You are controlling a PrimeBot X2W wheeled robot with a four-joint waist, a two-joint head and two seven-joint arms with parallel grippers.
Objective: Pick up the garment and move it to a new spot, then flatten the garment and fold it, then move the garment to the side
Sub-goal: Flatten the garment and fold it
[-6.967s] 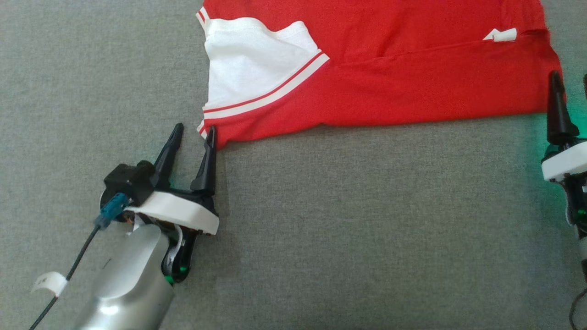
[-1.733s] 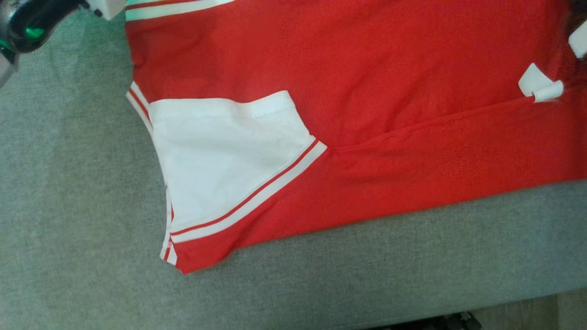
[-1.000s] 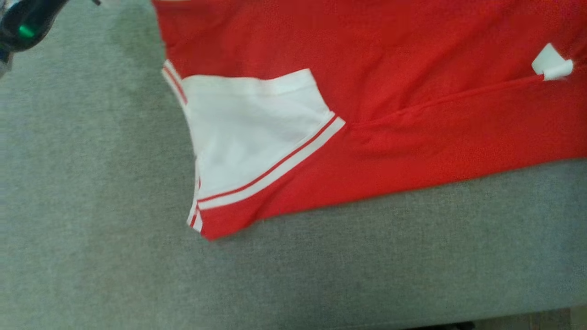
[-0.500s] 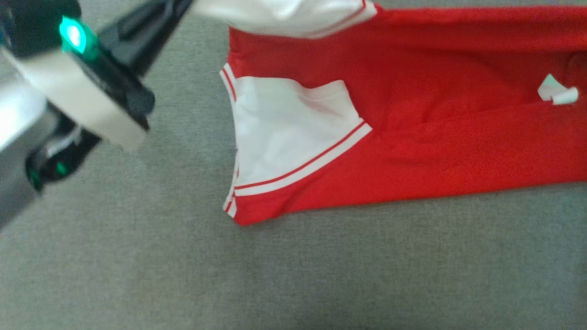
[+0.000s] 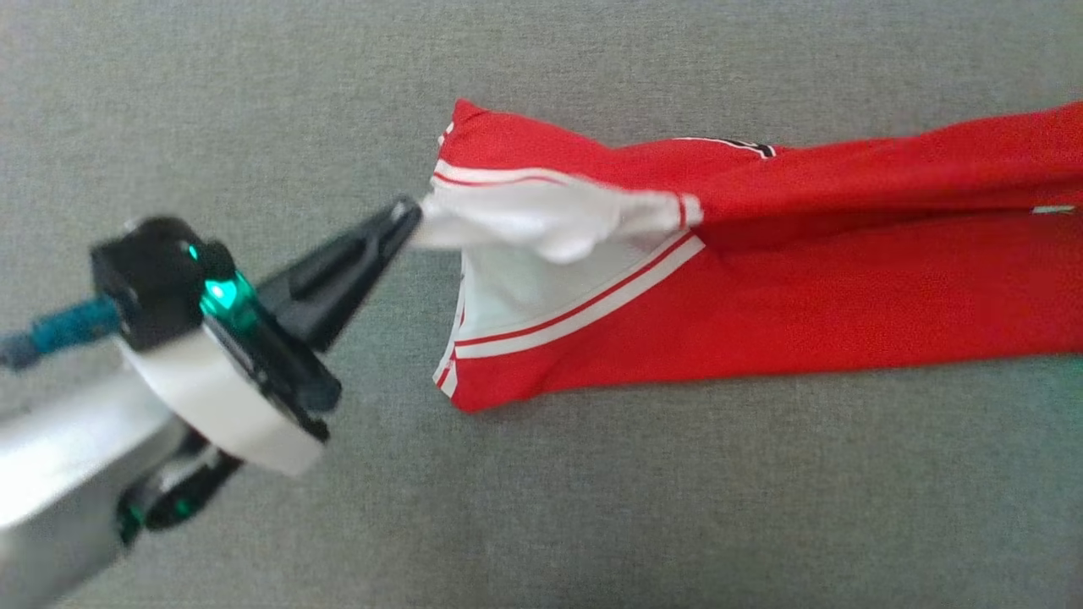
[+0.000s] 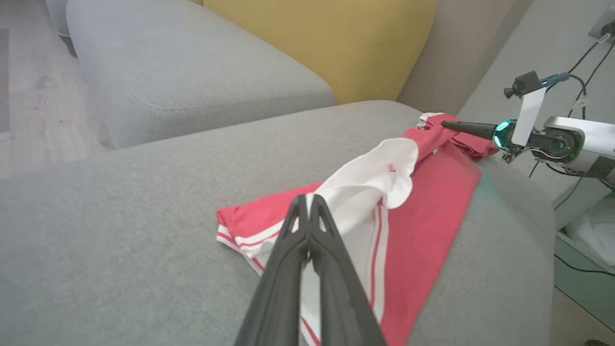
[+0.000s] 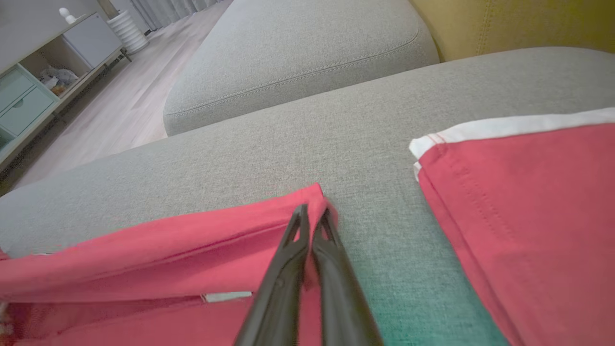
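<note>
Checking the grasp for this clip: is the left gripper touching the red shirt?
Touching. The left wrist view shows the left gripper shut on the white part of the red shirt, the cloth bunched up at its fingertips.

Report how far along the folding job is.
Done: the garment lies partly folded on the grey cushion. In hand: the left gripper pinches the white sleeve and the right gripper the red far corner, holding that edge raised for a fold. Left: laying the fold down, then moving it aside.
</note>
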